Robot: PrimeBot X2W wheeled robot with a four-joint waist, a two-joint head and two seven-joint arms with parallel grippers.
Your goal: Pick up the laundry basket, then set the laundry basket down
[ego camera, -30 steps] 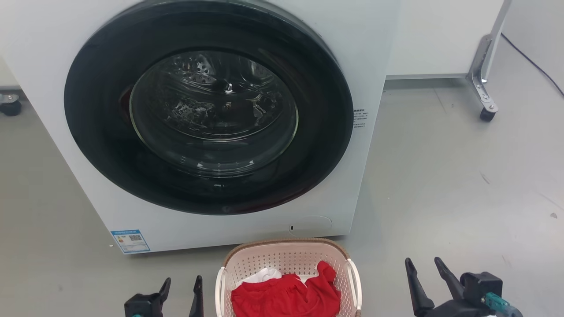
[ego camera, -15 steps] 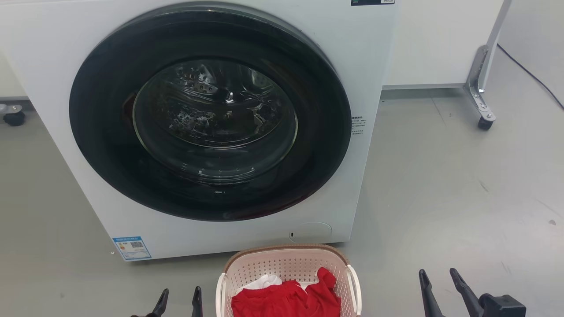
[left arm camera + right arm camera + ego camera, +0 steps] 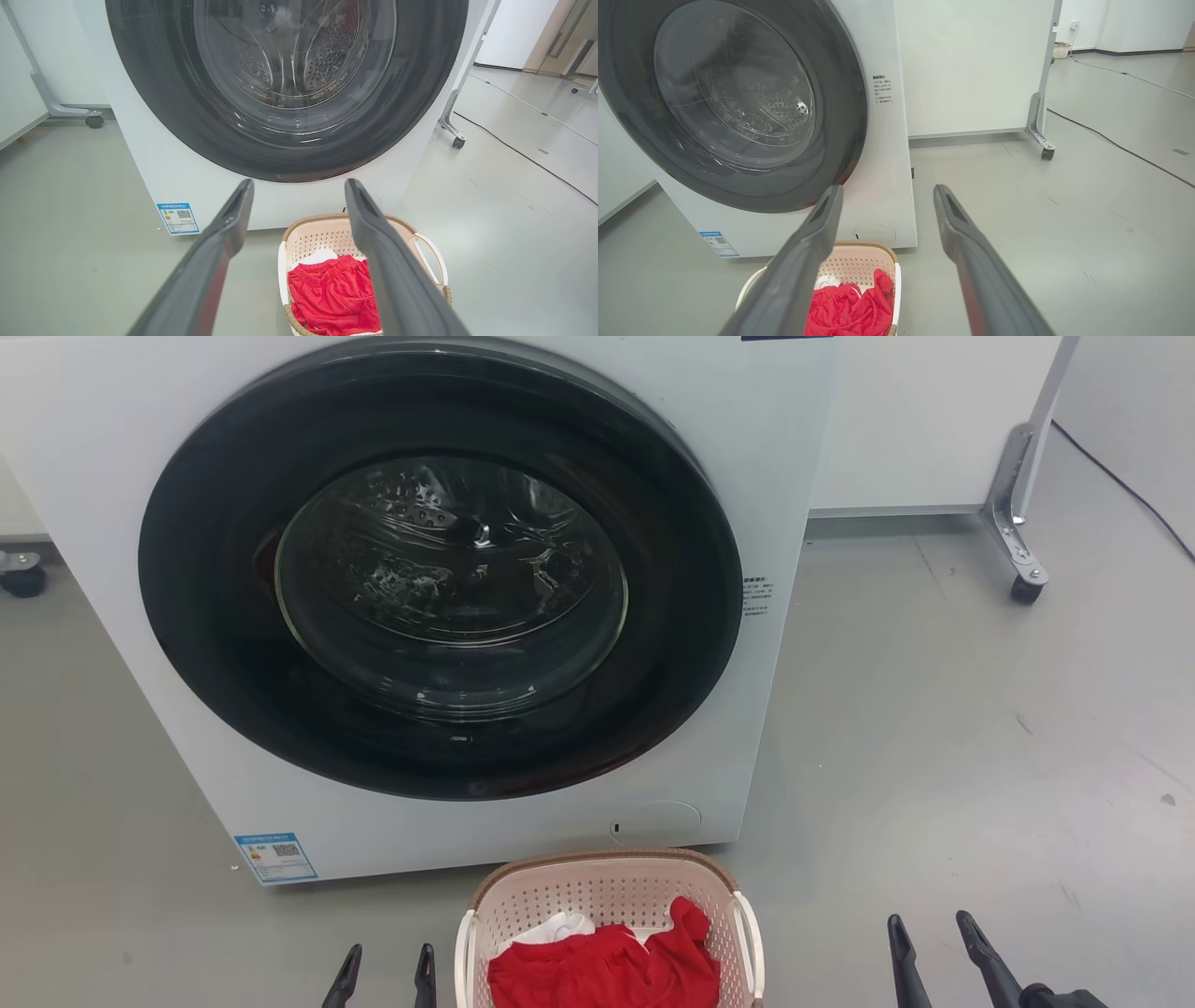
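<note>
We log the laundry basket [image 3: 607, 894] on the floor [image 3: 934, 709], ungrasped. Left gripper [image 3: 389, 973] and right gripper [image 3: 934, 952] spread, empty; pickup and set-down pending.

On my feed, the left gripper [image 3: 390, 950] and right gripper [image 3: 929, 918] each carry two long black fingers [image 3: 397, 280] tapering to pointed tips; close up they look matte dark grey, with flat inner faces.
</note>
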